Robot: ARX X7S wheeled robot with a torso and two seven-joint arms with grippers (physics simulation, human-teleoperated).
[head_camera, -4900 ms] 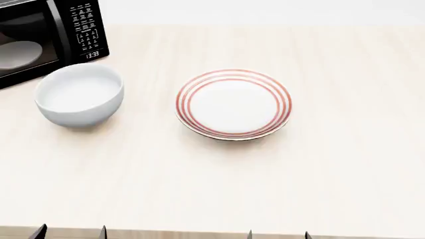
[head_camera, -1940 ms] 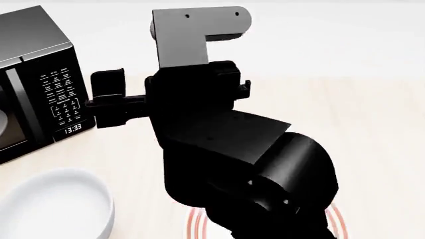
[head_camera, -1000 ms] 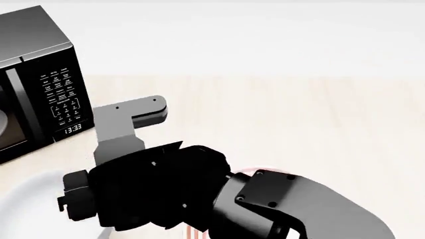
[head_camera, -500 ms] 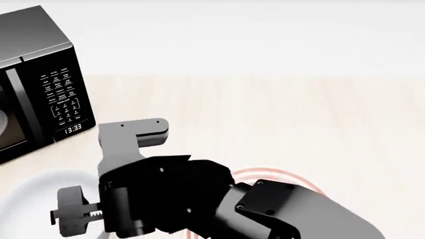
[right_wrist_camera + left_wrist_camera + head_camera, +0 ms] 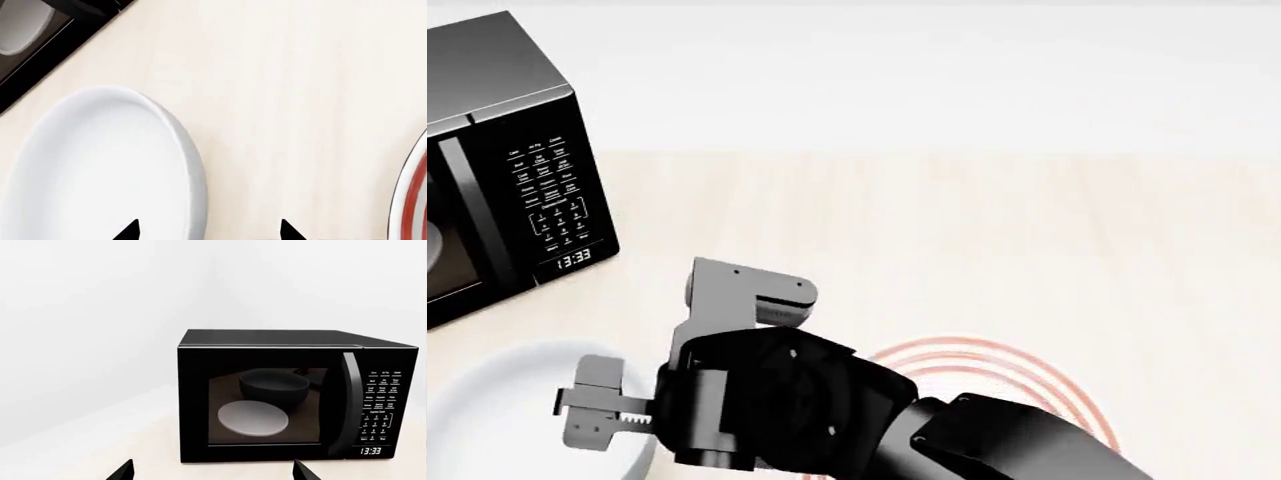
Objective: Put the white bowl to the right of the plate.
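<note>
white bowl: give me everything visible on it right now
The white bowl is a plain, deep, round, glossy bowl with a thick rim and a faint grey tint; it looks ceramic. It appears empty and stands upright on the pale wood-look table, near the front of the microwave and left of the plate. The right gripper is above its plate-side rim, fingertips straddling it, one over the inside and one outside. Contact cannot be made out.

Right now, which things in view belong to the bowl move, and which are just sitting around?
Job things:
white bowl
plate
right gripper, straddling the bowl's rim

Bystanders:
microwave
pale dish behind its door
table
</note>
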